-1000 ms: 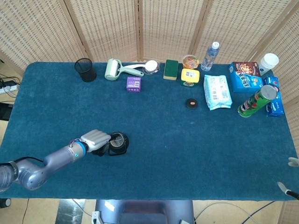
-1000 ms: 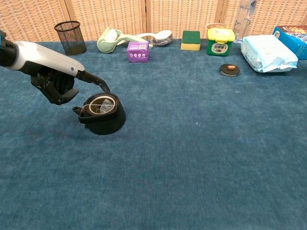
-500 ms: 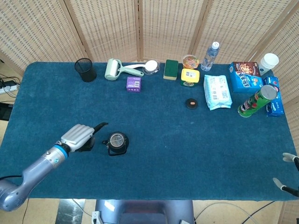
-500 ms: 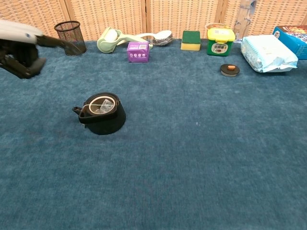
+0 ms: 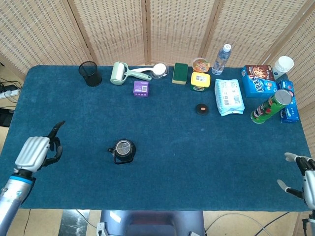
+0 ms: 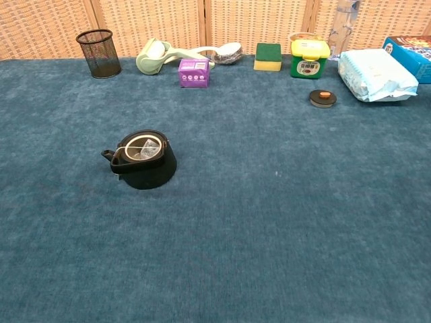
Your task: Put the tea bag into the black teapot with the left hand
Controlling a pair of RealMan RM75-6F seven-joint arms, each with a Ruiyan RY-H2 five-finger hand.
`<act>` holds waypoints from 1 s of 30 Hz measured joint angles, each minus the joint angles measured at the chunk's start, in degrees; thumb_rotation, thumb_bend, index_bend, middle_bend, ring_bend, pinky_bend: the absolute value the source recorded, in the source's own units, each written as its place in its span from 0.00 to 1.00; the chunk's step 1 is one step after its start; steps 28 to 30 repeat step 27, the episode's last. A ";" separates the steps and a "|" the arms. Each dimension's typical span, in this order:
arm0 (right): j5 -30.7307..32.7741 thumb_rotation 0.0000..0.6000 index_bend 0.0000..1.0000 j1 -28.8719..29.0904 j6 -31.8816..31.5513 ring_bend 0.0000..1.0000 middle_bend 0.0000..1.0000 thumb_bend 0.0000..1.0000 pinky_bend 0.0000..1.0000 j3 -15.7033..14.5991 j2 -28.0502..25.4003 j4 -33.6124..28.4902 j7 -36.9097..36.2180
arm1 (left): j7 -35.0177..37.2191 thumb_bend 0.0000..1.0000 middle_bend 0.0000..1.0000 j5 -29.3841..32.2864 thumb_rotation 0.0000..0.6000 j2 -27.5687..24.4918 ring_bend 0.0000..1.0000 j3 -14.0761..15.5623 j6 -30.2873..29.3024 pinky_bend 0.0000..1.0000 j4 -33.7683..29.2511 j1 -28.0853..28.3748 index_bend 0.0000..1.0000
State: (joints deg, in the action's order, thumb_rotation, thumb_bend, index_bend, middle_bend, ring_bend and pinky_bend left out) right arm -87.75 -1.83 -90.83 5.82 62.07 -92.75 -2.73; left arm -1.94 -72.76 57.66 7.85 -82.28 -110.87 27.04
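So the teapot (image 6: 143, 159) sits open-topped on the blue bench (image 6: 283, 222), left of centre in the chest view, and the tea bag (image 6: 143, 147) is already inside it, a pale little thing you can see through the mouth. In the head view the pot (image 5: 122, 150) lands lower left of middle.

The left hand (image 5: 35, 152) is way off at the lower left edge of the head view, well apart from the pot, fingers curled in with one dark finger poking up, holding nothing. The right hand (image 5: 301, 178) peeks in at the lower right corner, fingers spread and empty. Neither shows in the chest view.

Along the top of the frame: mesh cup (image 6: 98, 53), purple box (image 6: 194, 73), sponge (image 6: 268, 56), and a small dark lid (image 6: 323, 98) sitting alone right of centre.
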 measured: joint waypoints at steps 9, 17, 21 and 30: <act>-1.04 1.00 0.26 1.37 1.00 0.29 0.37 0.10 0.35 -0.40 0.46 -1.22 2.00 | -2.65 0.54 0.45 -5.75 1.00 2.98 0.34 1.06 -12.09 0.47 2.78 -11.92 0.06; -1.08 1.00 0.26 2.59 2.53 0.29 0.37 0.10 0.35 -0.67 0.60 -1.51 2.94 | -2.67 0.54 0.44 -6.73 1.00 7.03 0.32 -0.97 -16.36 0.46 7.11 -18.05 0.07; -1.01 1.00 0.26 2.76 2.73 0.29 0.37 0.10 0.35 -0.83 0.60 -1.63 3.22 | -2.58 0.54 0.44 -7.09 1.00 7.39 0.32 -1.84 -15.68 0.46 7.45 -18.57 0.08; -0.43 1.00 0.26 2.77 3.00 0.29 0.37 0.10 0.35 -1.06 0.67 -1.58 3.25 | -2.09 0.54 0.44 -7.51 1.00 7.75 0.32 -3.07 -13.86 0.46 7.48 -18.92 0.08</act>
